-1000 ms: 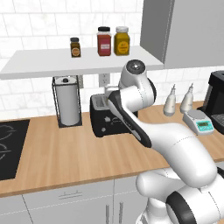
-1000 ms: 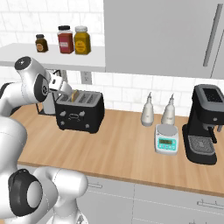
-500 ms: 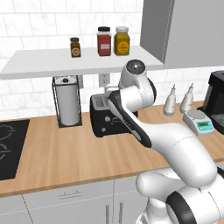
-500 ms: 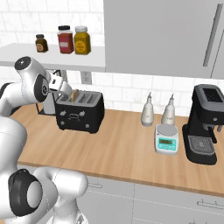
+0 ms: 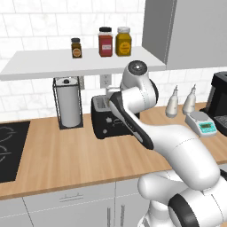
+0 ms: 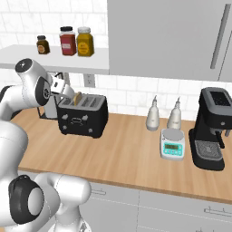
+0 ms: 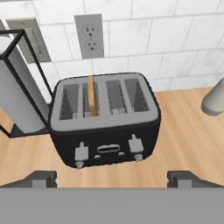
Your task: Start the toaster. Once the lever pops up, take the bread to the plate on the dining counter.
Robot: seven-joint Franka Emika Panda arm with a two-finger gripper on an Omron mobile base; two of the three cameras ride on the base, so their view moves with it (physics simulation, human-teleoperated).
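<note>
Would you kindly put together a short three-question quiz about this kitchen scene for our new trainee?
1. True or false: the bread lies flat on the worktop.
2. Multiple choice: What stands right beside the toaster, on the side away from the coffee machine? A) a kettle B) a paper towel holder C) a bowl
3. Fill in: the pincer is ____, its fingertips spread wide before the toaster's front.

Key
1. False: it stands upright in a toaster slot.
2. B
3. open
</note>
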